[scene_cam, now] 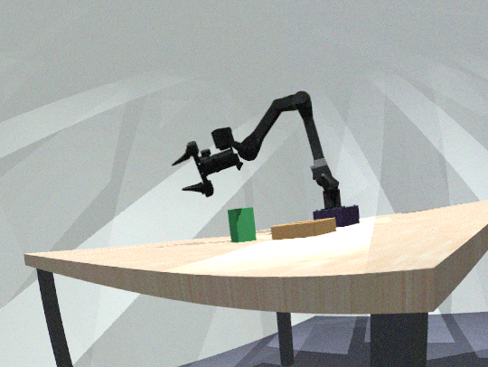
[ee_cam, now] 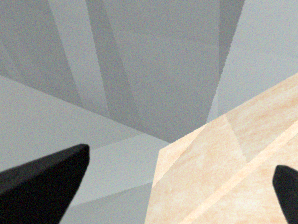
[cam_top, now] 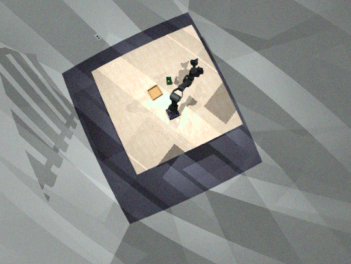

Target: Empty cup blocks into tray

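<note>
A dark purple-gray floor area (cam_top: 110, 182) (scene_cam: 316, 334) spreads beneath the table. On the top view's left, a slatted shadow (cam_top: 53, 159) falls across the pale gray surroundings (cam_top: 292, 97) (scene_cam: 136, 54) (ee_cam: 165, 65).

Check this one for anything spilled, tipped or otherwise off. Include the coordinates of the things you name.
Nothing stands out: the green cup (cam_top: 169, 80) (scene_cam: 242, 225) stands upright beside the tray (cam_top: 155, 92) (scene_cam: 304, 229), with no spilled blocks visible. The open hand (cam_top: 199, 66) (scene_cam: 177, 176) (ee_cam: 178, 162) is up in the air.

The arm (cam_top: 188, 80) (scene_cam: 267, 126) is matte black, with slim links and rounded joints, and a greyish patch low on its column at three o'clock in the exterior view. Its base (cam_top: 168, 117) (scene_cam: 351, 216) is boxy and dark purple; the end effector (cam_top: 199, 61) (scene_cam: 177, 176) (ee_cam: 178, 162) has black, tapering fingers.
</note>
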Robot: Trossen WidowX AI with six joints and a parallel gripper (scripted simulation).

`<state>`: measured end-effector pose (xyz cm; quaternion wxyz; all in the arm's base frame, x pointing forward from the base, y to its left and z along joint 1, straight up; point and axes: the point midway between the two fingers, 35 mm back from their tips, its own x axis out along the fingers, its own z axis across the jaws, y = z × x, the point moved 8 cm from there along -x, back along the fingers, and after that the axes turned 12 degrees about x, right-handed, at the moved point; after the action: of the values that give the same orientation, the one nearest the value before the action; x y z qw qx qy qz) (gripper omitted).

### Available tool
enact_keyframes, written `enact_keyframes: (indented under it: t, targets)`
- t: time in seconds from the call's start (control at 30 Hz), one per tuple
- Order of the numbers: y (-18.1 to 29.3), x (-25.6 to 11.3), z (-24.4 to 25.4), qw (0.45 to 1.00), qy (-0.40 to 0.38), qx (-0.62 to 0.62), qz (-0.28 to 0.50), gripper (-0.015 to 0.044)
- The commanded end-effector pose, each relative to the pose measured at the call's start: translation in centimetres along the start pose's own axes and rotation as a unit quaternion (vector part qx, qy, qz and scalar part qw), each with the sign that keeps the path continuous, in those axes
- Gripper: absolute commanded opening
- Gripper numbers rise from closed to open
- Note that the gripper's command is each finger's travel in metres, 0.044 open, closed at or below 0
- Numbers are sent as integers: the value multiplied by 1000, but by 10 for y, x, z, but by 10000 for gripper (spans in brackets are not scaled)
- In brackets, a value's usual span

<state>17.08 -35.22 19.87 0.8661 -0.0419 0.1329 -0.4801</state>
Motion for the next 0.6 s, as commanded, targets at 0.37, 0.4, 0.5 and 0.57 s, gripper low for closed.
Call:
enact_keyframes:
  t: [0.37,0.4,0.5,0.57]
  targets:
    - [102,-89,4,962,14,-245,118,440]
    - [107,-96,3,957,12,-262,126,440]
    - [120,-115,-2,939,7,-311,149,440]
    - [128,-128,-7,925,2,-343,164,440]
